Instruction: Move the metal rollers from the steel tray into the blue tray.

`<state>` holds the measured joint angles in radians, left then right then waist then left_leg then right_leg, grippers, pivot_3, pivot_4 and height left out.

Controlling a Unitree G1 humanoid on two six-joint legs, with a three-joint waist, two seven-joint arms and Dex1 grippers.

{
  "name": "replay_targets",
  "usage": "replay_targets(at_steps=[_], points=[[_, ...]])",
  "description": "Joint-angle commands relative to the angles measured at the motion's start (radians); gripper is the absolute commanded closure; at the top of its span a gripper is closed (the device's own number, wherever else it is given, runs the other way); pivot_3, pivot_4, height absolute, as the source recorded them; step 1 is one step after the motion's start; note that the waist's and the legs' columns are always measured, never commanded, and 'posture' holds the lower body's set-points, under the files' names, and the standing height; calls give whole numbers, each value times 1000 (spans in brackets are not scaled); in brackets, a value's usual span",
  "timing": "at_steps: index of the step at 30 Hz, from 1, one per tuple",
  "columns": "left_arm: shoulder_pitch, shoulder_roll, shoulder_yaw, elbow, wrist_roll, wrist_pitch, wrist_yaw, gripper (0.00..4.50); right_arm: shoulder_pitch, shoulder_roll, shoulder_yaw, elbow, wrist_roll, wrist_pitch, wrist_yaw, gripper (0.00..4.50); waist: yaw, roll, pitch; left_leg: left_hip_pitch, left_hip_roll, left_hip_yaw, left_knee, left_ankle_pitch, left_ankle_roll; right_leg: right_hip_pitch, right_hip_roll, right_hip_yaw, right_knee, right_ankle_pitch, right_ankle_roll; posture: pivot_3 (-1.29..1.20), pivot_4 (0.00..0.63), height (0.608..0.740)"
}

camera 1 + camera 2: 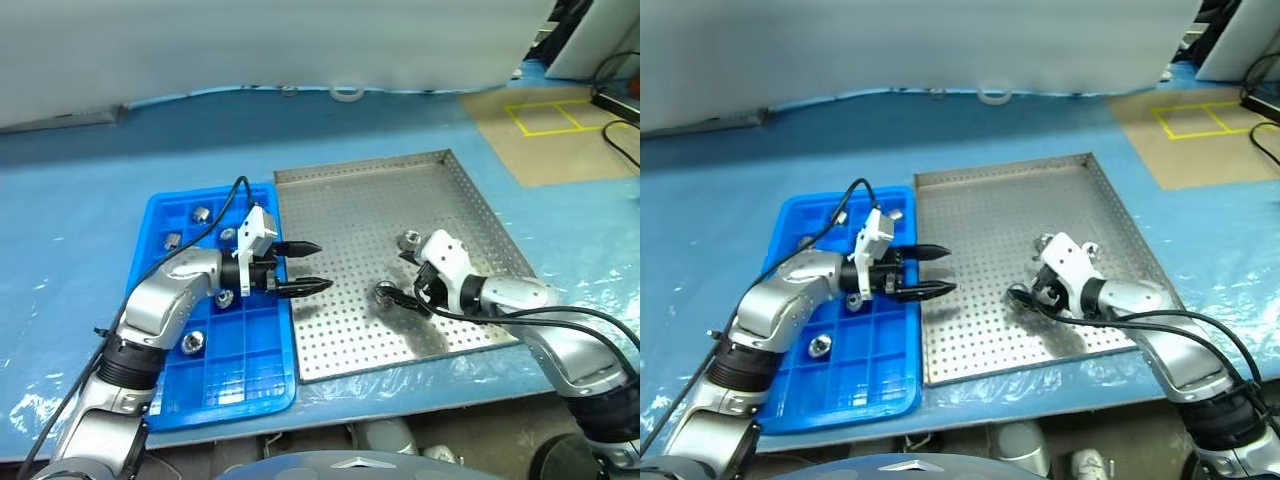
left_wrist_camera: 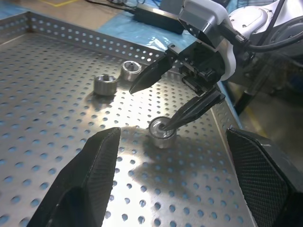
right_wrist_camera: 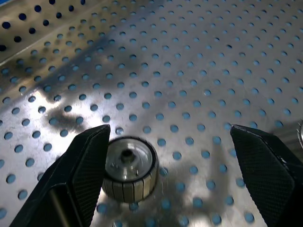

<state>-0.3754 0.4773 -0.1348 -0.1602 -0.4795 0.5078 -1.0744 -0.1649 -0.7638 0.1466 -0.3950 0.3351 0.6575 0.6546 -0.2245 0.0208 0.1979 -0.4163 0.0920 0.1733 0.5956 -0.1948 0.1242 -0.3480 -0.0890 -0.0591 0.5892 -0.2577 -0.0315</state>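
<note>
The steel tray lies in the middle, with the blue tray against its left side. Three metal rollers stay on the steel tray: one near the front and two behind it. My right gripper is open and low over the front roller, which sits between its fingers, close against one fingertip. My left gripper is open and empty, hovering level over the seam between the two trays and pointing right. Several rollers lie in the blue tray's compartments.
A white tape ring lies at the back of the blue-covered table. Brown cardboard with yellow tape lines and black cables are at the right. The table's front edge runs just below both trays.
</note>
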Motion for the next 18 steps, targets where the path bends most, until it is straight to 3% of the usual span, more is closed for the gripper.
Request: replay_targets(at_steps=[1,7,16,18], points=[[8,8,31,-43,-4,-22,28,726,1,8,12,60,-39,-61,32,233,30,0,0,0,0,0,0,1,-1,0,0,0,1,0,0,-345,150,740],[18,15,27,-52,-3,-22,48,726,-18,26,38,112,-80,-103,74,233,100,0,0,2,1,2,0,1,-6,-2,0,2,5,0,0,-325,150,740],[-14,22,12,-63,2,1,78,726,47,16,-4,124,-90,-127,110,233,164,0,0,4,2,4,1,5,-11,-6,0,5,17,0,-1,-317,150,740],[-24,18,6,-67,4,8,88,688,61,17,-9,111,-87,-129,116,654,165,0,0,5,2,4,1,5,-11,-5,0,5,17,0,-1,-318,150,740]])
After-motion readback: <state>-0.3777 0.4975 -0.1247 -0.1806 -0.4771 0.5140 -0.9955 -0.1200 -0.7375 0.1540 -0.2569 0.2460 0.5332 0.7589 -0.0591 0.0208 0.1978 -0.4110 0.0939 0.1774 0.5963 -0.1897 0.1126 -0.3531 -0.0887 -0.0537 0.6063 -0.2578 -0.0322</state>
